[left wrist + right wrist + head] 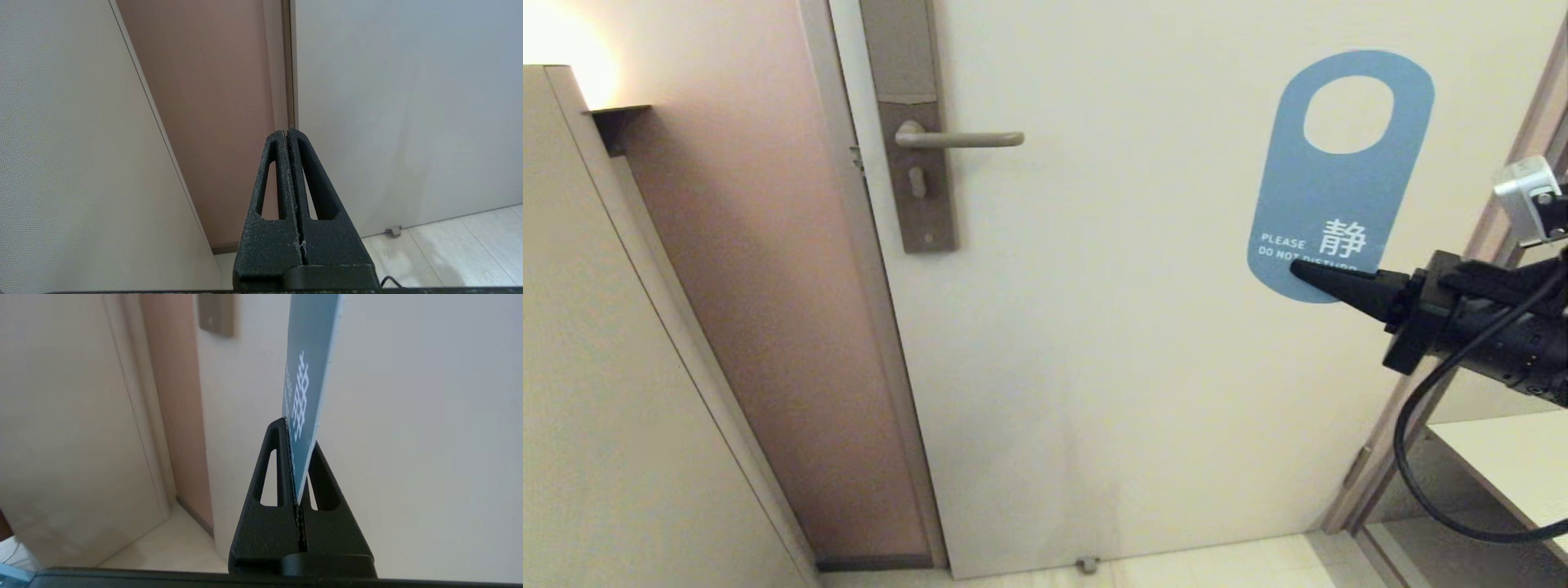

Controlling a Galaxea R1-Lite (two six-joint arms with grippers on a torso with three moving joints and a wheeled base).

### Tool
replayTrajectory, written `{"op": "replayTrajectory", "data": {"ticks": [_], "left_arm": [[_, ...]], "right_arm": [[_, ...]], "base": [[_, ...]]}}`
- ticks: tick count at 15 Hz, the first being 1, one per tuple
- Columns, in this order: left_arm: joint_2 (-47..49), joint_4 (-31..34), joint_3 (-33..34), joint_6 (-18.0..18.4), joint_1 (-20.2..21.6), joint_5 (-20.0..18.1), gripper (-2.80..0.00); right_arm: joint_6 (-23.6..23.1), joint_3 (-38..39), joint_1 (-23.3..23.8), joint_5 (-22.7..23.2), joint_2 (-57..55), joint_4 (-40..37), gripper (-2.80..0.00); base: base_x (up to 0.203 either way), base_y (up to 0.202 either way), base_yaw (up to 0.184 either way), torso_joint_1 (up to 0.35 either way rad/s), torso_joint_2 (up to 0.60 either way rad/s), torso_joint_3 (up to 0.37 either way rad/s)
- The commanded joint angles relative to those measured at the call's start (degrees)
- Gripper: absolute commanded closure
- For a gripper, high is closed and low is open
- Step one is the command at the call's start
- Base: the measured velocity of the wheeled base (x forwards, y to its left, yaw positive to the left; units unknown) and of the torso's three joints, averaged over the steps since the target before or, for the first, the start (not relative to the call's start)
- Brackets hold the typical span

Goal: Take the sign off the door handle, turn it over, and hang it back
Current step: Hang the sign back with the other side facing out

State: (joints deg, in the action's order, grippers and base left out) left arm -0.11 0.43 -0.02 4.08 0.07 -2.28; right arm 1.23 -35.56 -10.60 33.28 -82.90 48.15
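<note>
1. Location of the sign [1339, 188]: it is off the door handle [960, 139] and held in the air in front of the door [1143, 327], well to the right of the handle as the head view shows it. It stands roughly upright, oval hole at the top, blue "PLEASE DO NOT DISTURB" face toward the camera.

2. Right gripper [1303, 273]: it reaches in from the right side, and its fingers are clamped on the lower rounded end of the sign. The right wrist view confirms the card edge seated between the two pads, with the blue face to one side.

3. Left gripper [289, 132]: fingers pressed together with nothing between them. The arm sits parked low, facing the door frame and the side panel [73, 155], and it does not show in the head view.

4. Handling judgement: the sign appears to be thin, flat card or plastic, light and fairly stiff, since it stands up from a hold at its bottom end without drooping. Its faces look smooth, so a pinch near the very edge may slip or let the card pivot.

5. Grip point judgement: the present hold at the solid lower end is sound, as it leaves the hole free to pass over the lever. A deeper bite on the card would resist twisting during the rehanging.

6. Task standing: removal appears done. The blue face is now presented, and rehanging remains.

7. Risk: the lever tip must thread the hole cleanly, and a tilted card could catch on it.
</note>
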Motion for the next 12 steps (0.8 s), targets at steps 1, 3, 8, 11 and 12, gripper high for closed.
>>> {"op": "replayTrajectory", "data": {"ticks": [1, 3, 8, 11, 12], "left_arm": [[0.11, 0.01, 0.02, -0.04, 0.01, -0.01, 0.00], [0.11, 0.01, -0.02, -0.04, -0.05, -0.01, 0.00], [0.11, 0.01, 0.02, -0.04, 0.01, -0.01, 0.00], [0.11, 0.01, 0.02, -0.04, 0.01, -0.01, 0.00], [0.11, 0.01, 0.02, -0.04, 0.01, -0.01, 0.00]], "right_arm": [[0.00, -1.51, -2.59, -0.16, -5.63, 2.71, 0.00], [0.01, -4.48, -6.22, -0.91, -9.54, 4.23, 0.00], [0.00, -14.06, -12.83, -1.11, -19.21, 4.67, 0.00], [0.00, -20.91, -14.42, -1.59, -25.25, 4.58, 0.00], [0.04, -23.30, -14.89, -2.55, -26.99, 4.53, 0.00]], "base": [[0.000, 0.000, 0.000, 0.000, 0.00, 0.000], [0.000, 0.000, 0.000, 0.000, 0.00, 0.000], [0.000, 0.000, 0.000, 0.000, 0.00, 0.000], [0.000, 0.000, 0.000, 0.000, 0.00, 0.000], [0.000, 0.000, 0.000, 0.000, 0.00, 0.000]]}}
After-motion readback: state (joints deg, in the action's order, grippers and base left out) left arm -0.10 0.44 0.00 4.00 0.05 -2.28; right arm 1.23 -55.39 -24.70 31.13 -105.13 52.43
